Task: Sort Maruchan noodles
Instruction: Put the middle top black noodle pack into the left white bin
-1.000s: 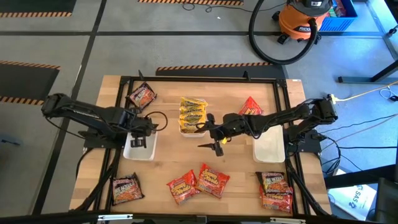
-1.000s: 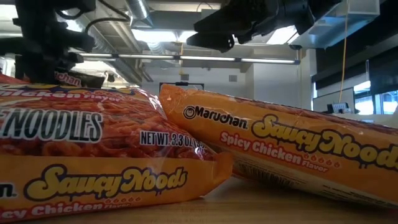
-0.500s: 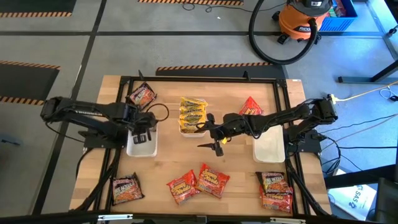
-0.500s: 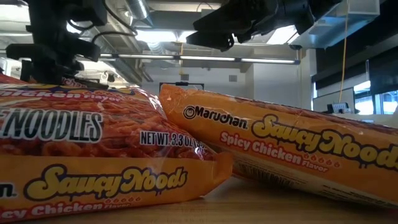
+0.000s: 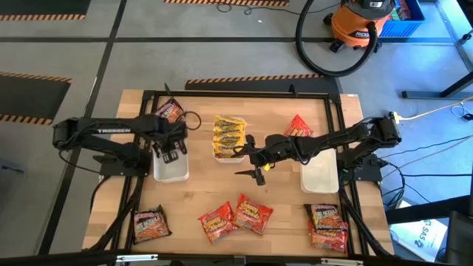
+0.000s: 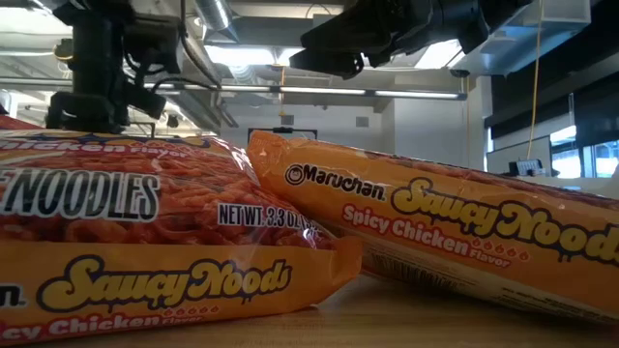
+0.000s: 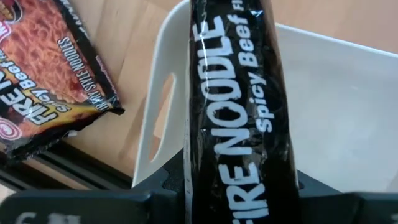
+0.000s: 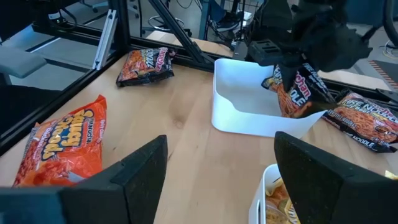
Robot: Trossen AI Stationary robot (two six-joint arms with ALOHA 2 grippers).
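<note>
My left gripper (image 5: 171,150) is shut on a dark Spicy Beef noodle packet (image 7: 239,106) over a white tray (image 5: 171,171) at the table's left. A second dark packet (image 5: 168,111) lies flat beyond that tray. My right gripper (image 5: 256,168) hangs open and empty at mid-table, beside a middle tray (image 5: 219,154) of yellow packets (image 5: 229,133). Orange packets (image 5: 236,217) lie near the front edge, a dark one (image 5: 150,224) at front left, and a red one (image 5: 297,125) at far right. My left gripper pinches the dark packet's two flat faces at its upper end (image 7: 236,180) between its two fingers. The fingers come from above, pointing down. The packet hangs upright below them, its lower end (image 8: 292,102) down between the tray's walls; whether it touches the floor I cannot tell.
A white tray (image 5: 319,177) stands at the right, with a stack of packets (image 5: 327,225) in front of it. A black frame (image 5: 236,94) runs round the table. In the low view, two orange packets (image 6: 290,232) fill the foreground.
My left gripper has carried the dark packet toward the table's far edge and slightly right, over the left tray, rolling a little about its own axis. It stays shut on the packet, which keeps hanging below it.
</note>
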